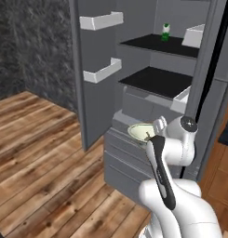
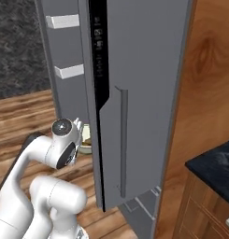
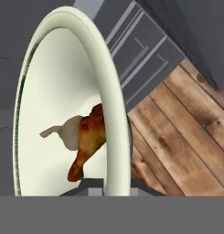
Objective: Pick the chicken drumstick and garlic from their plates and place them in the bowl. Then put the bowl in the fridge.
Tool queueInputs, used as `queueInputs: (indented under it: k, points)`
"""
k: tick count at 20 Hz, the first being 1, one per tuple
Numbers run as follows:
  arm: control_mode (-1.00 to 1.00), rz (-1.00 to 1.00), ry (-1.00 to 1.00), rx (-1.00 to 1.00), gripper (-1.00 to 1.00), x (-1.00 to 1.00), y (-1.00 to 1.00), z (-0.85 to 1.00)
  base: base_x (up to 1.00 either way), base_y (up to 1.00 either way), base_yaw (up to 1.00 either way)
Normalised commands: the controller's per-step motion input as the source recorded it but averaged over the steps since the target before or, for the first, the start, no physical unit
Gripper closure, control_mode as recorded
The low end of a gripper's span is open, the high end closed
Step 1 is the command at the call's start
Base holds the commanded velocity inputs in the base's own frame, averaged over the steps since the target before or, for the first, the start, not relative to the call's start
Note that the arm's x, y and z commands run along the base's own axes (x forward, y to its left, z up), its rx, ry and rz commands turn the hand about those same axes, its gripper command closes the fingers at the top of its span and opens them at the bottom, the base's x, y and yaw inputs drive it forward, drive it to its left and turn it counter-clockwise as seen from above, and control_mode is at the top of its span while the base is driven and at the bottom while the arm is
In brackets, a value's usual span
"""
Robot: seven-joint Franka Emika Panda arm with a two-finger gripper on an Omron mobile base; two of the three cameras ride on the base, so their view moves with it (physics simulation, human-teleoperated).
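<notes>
Cream bowl with drumstick, garlic inside

The bowl is held in front of the open fridge, above its lower drawers and below the two inner shelves. The chicken drumstick and the garlic are seen inside the bowl, touching each other. A small bottle is placed on the upper shelf. Two door bins are mounted on the open door at left, one above the other. Wooden floor is laid below.
</notes>
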Motion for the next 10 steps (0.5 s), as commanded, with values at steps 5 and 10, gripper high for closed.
queueInputs:
  k: [5, 10]
  points:
    - [1.00, 0.00, 0.00, 0.00, 1.00, 0.00, 0.00, 0.00, 0.42, 0.58, -0.32]
    - [1.00, 0.00, 0.00, 0.00, 1.00, 0.00, 0.00, 0.00, 0.41, 0.66, -0.25]
